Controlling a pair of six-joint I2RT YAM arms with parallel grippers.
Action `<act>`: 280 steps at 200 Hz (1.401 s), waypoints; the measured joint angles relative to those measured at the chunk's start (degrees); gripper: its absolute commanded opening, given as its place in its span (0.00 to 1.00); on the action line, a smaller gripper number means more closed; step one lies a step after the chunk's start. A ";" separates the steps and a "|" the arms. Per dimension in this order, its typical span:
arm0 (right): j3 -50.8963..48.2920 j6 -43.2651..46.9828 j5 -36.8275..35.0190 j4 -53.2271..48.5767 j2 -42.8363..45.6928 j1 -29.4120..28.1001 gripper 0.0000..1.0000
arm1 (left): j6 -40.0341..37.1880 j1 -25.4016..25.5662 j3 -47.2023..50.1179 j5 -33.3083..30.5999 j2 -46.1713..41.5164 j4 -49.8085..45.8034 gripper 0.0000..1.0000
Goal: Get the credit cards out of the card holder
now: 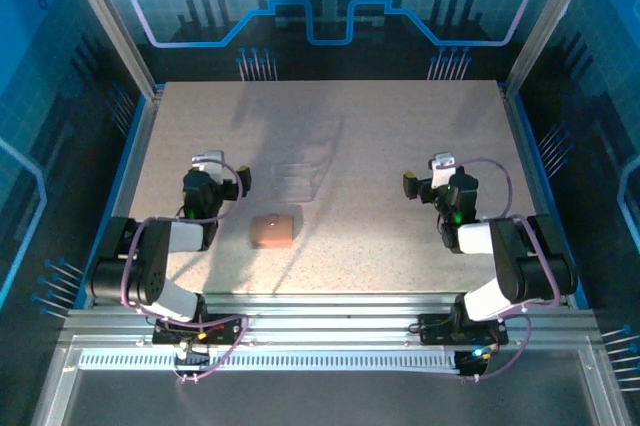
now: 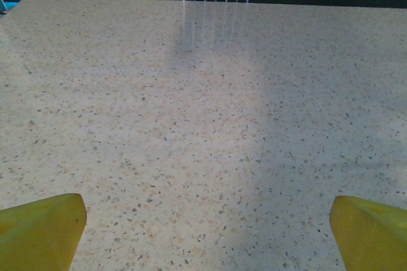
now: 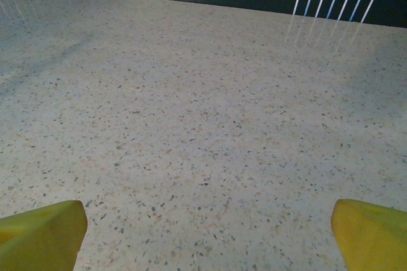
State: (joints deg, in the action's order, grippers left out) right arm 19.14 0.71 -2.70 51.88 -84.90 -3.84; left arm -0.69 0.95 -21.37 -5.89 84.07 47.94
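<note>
The card holder [image 1: 272,231] is a small salmon-pink wallet lying folded shut on the speckled table, near the front and left of centre. The credit cards are hidden. My left gripper [image 1: 218,174] hovers to the left of the holder and slightly beyond it, apart from it. In the left wrist view it [image 2: 206,233] is open, its yellow fingertips [image 2: 44,229] wide apart over bare table. My right gripper [image 1: 438,178] is far to the right of the holder. In the right wrist view it [image 3: 206,236] is open too, with nothing between its yellow fingertips [image 3: 372,233].
A small clear plastic tray [image 1: 298,178] lies just beyond the holder, between the two grippers. The table [image 1: 380,126] is bounded by blue side rails and a dark back wall.
</note>
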 measured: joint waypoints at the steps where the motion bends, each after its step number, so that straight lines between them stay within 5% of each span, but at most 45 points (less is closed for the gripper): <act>1: -0.07 0.00 -0.04 0.00 0.15 0.02 1.00 | 0.00 0.00 -0.07 -0.04 -0.17 -0.20 0.99; 71: 9.07 -1.68 -2.67 -22.49 16.79 -2.82 1.00 | 6.75 1.11 -11.67 -1.42 -11.89 -24.26 0.99; 175: 25.83 -17.14 7.15 -57.05 13.40 -22.86 0.93 | 26.16 1.31 -18.29 19.17 -15.37 -55.49 0.98; 280: 28.89 -32.13 18.67 -52.76 -5.84 -36.72 0.78 | 35.12 1.77 -12.11 24.83 -13.31 -64.17 0.94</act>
State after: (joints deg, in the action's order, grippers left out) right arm 48.03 -31.42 15.97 -0.89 -90.74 -40.56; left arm 34.44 2.72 -33.47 18.94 70.76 -16.23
